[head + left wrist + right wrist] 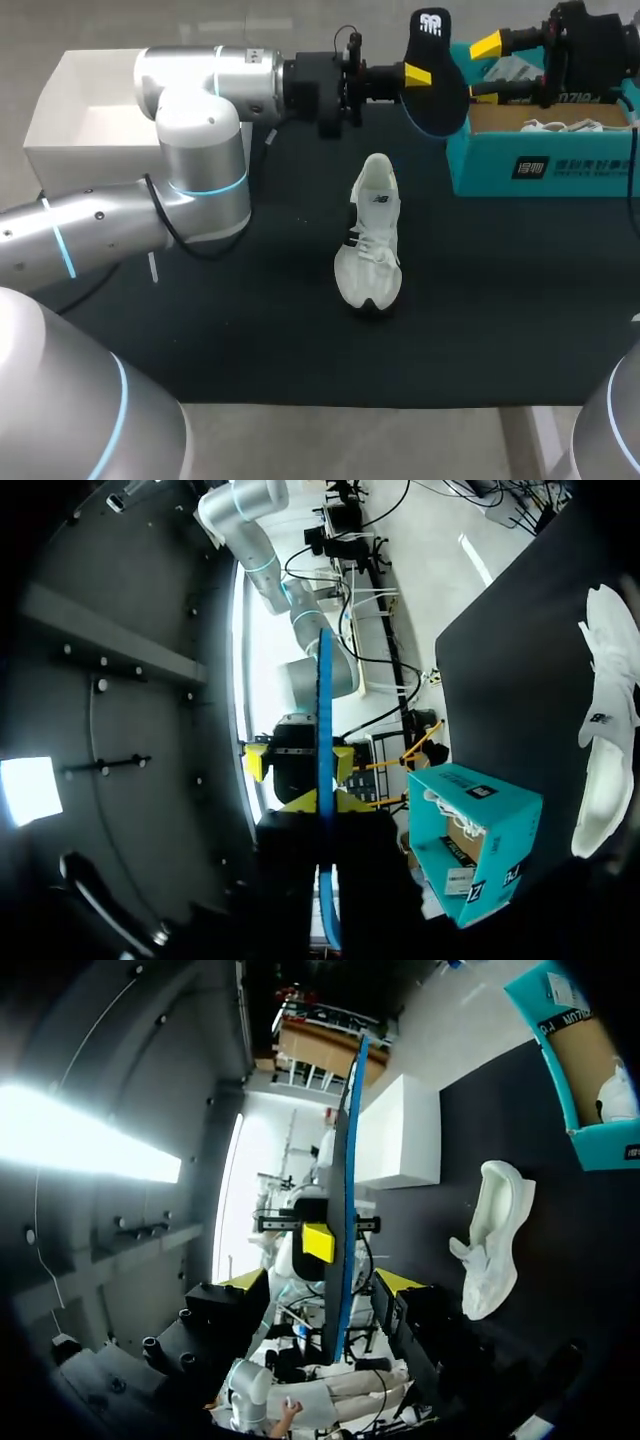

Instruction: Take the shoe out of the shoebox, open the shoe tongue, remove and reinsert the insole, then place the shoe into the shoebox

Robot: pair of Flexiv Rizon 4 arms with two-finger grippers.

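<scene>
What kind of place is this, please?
Probably a robotics lab bench: a left arm and a right arm at a black table with a white shoe and a teal shoebox.

The white shoe [370, 240] is looking like soft cloth with thin string laces. The insole [435, 85] is showing a dull black face and a blue, foamy edge. The shoebox [540, 165] is looking like smooth teal cardboard, plain brown inside. The tabletop [500, 300] is wearing a dull black cover. My left arm [200, 110] is shining, smooth and glossy silver.
</scene>
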